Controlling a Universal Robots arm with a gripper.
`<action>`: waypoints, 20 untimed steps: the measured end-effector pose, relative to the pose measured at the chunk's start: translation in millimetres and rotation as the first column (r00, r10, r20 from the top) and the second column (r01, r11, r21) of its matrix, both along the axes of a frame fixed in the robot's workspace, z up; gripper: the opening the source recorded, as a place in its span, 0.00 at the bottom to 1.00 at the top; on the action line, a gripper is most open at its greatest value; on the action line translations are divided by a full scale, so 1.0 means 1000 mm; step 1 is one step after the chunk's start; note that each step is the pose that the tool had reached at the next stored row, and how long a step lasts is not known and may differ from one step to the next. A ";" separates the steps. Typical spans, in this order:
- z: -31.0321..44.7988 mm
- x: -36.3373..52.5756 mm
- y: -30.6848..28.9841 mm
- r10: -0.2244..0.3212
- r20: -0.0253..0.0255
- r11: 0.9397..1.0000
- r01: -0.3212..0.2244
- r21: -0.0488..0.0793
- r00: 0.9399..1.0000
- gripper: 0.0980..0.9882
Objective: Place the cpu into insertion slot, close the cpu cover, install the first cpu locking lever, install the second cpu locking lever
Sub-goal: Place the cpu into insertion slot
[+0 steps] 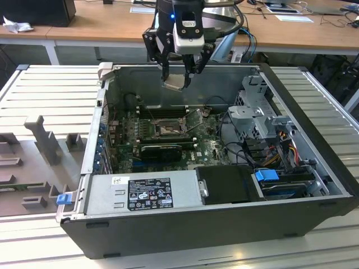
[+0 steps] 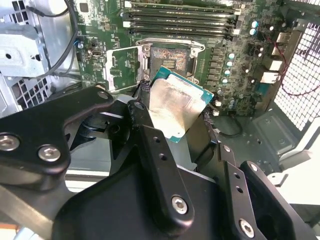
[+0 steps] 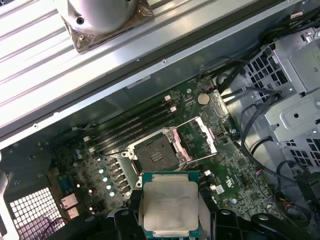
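Observation:
My gripper [image 1: 178, 75] hangs over the open computer case, shut on the cpu [image 1: 174, 82], a pale silver square chip held tilted well above the motherboard. In both wrist views the cpu [image 2: 177, 107] [image 3: 170, 205] sits clamped between the black fingers [image 2: 145, 122]. The insertion slot [image 3: 156, 156] [image 2: 170, 57] [image 1: 166, 130] lies bare on the green board below, a dark square with a silver rim. Its cpu cover [image 3: 200, 137] [image 2: 122, 67] [image 1: 196, 120] is swung open and stands up beside the socket.
Long black memory slots [image 2: 180, 15] run along one side of the socket. A grey power supply [image 1: 140, 190] fills the case's near side, and a drive cage [image 1: 258, 112] with cables sits at the exterior view's right. Grey fixtures [image 1: 39, 140] stand on the table at its left.

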State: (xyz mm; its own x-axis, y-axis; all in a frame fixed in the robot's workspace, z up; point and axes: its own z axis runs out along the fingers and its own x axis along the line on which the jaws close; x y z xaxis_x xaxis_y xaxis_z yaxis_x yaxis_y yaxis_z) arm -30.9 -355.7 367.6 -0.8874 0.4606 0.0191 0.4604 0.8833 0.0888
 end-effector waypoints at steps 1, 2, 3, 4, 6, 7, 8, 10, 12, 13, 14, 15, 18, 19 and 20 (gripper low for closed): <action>-0.0002 0.0000 0.0001 -0.008 0.000 1.000 0.008 -0.001 1.000 0.49; -0.0002 0.0000 0.0000 -0.023 0.000 1.000 0.023 -0.001 1.000 0.49; -0.0004 0.0000 0.0000 -0.046 0.000 0.999 0.046 -0.002 0.999 0.49; -0.0005 0.0000 0.0000 -0.064 0.000 0.998 0.064 -0.002 0.998 0.49; -0.0006 -0.0004 0.0000 -0.081 0.000 0.997 0.081 -0.002 0.997 0.49; -0.0006 -0.0007 0.0000 -0.086 0.000 0.996 0.086 -0.002 0.996 0.49; -0.0007 -0.0011 0.0000 -0.091 0.000 0.996 0.091 -0.002 0.996 0.49; -0.0007 -0.0014 0.0000 -0.099 0.000 0.995 0.099 -0.002 0.995 0.49; -0.0015 -0.0015 0.0001 -0.102 0.000 0.995 0.102 -0.002 0.995 0.49; -0.0019 -0.0015 0.0000 -0.103 0.000 0.995 0.103 -0.002 0.995 0.49; -0.0022 -0.0015 0.0000 -0.103 0.000 0.995 0.103 -0.002 0.995 0.49; -0.0026 -0.0015 0.0000 -0.103 0.000 0.995 0.103 -0.002 0.995 0.49; -0.0034 -0.0015 0.0000 -0.103 0.000 0.995 0.103 -0.002 0.995 0.49; -0.0037 -0.0015 0.0000 -0.103 0.000 0.995 0.103 -0.002 0.995 0.49; -0.0038 -0.0015 0.0000 -0.103 0.000 0.995 0.103 -0.002 0.995 0.49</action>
State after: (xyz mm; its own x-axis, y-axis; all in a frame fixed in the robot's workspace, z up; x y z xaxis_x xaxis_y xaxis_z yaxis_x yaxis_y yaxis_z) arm -32.4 -355.7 363.7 -0.8353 0.5495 0.0181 0.5488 0.8314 0.0870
